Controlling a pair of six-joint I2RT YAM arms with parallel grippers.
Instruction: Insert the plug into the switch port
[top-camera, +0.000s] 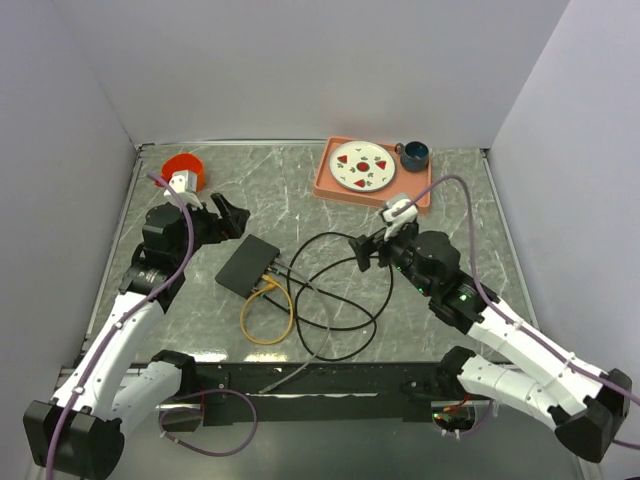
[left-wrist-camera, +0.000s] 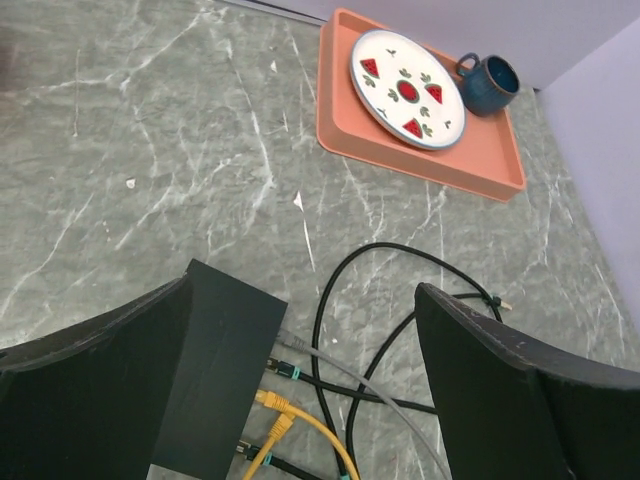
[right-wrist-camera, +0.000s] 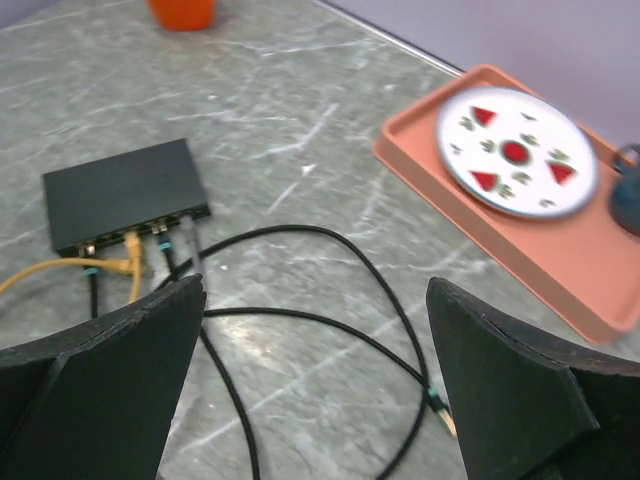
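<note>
The flat black switch lies left of the table's centre. Its port side faces right and holds yellow, grey and black plugs; I cannot tell whether any socket is free. A loose plug with a teal collar ends a black cable and lies on the marble, also seen in the left wrist view as plug. My left gripper hangs open above the switch and holds nothing. My right gripper stands open high over the cable loops.
A salmon-pink tray at the back right carries a watermelon-pattern plate and a blue mug. An orange bowl sits at the back left. Black, grey and yellow cables loop across the table between the arms.
</note>
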